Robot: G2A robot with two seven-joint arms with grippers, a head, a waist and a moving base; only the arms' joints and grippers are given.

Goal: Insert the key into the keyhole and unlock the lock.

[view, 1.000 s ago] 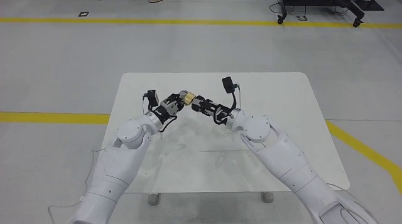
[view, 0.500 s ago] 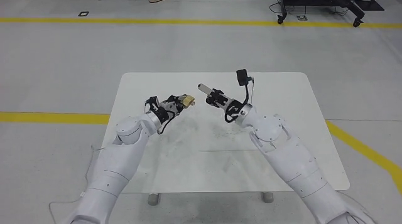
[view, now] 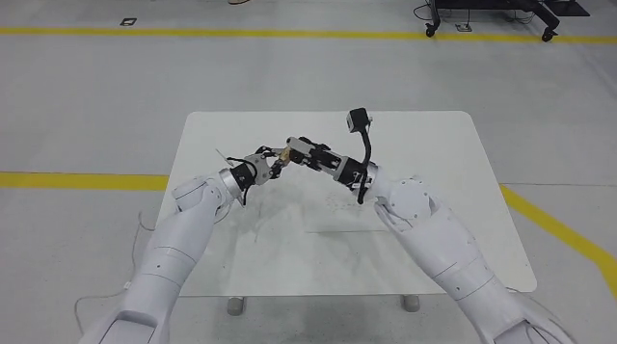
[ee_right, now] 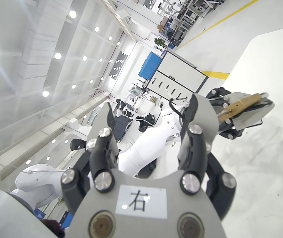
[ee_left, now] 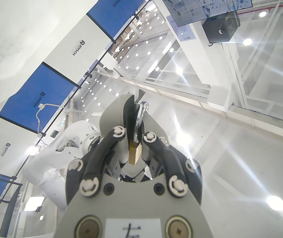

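While the left gripper (view: 271, 163) is clamped shut on a small brass lock (view: 283, 157), both arms meet over the far middle of a white table (view: 434, 228). From above, the lock sits at the tip of the left gripper, held up off the table surface, and the right gripper (view: 298, 146) is just beside it on the far side.

From the left wrist, the left gripper (ee_left: 135, 105) has its two fingers pressed together around the lock (ee_left: 134, 152). The brass body lies deep between the fingers, and the silver shackle (ee_left: 141, 115) reaches toward the fingertips.

From the right wrist, the right gripper (ee_right: 151, 102) is spread wide with nothing between its fingers. The lock (ee_right: 245, 101) is outside that gap, close past one fingertip, gripped by the left gripper (ee_right: 253, 107) above the table (ee_right: 267, 63). A short brass stub (ee_right: 222, 117) sticks out of the lock's end nearest the right gripper. Whether that stub is the key cannot be told.
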